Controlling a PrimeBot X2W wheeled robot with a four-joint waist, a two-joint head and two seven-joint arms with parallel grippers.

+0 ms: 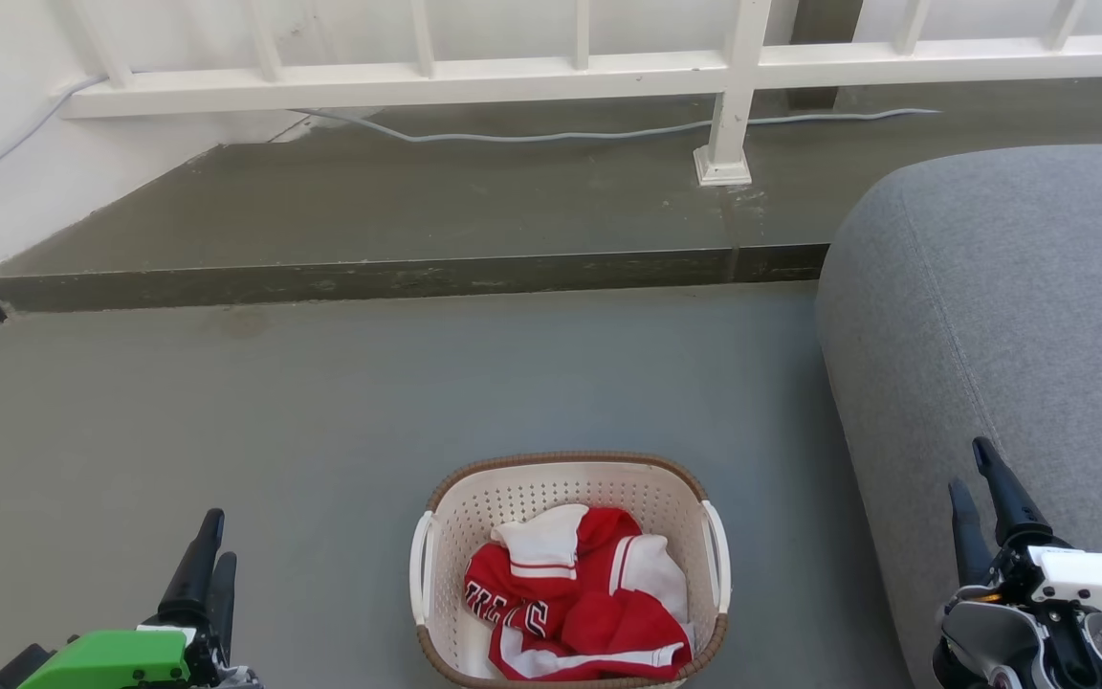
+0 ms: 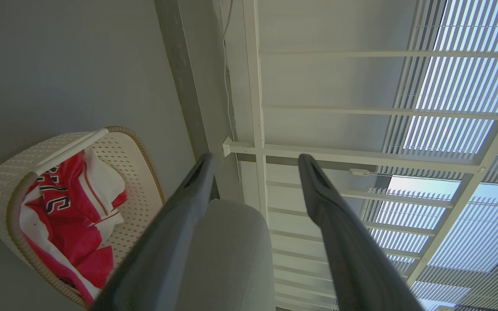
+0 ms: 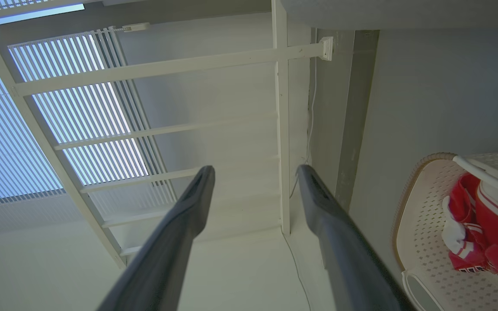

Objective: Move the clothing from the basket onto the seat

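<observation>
The left gripper (image 1: 221,538) sits low on the robot's left. Its two dark fingers are spread wide with nothing between them, which its wrist view makes plain. The right gripper (image 1: 968,467) is spread just as wide and is empty too. Its fingers show against the near edge of the seat (image 1: 1010,287), the big grey cushion on the right, and I cannot tell whether they touch it.

Between the two arms, on the grey floor (image 1: 321,402), stands the basket (image 1: 513,498), cream with a brown rim, apart from both grippers and near the seat. The clothing (image 1: 580,593) lies crumpled inside it, red with white trim and black-and-white lettering on one fold.

Beyond is a raised step (image 1: 398,277) with a white railing (image 1: 723,67) and a pale cable (image 1: 561,134).
</observation>
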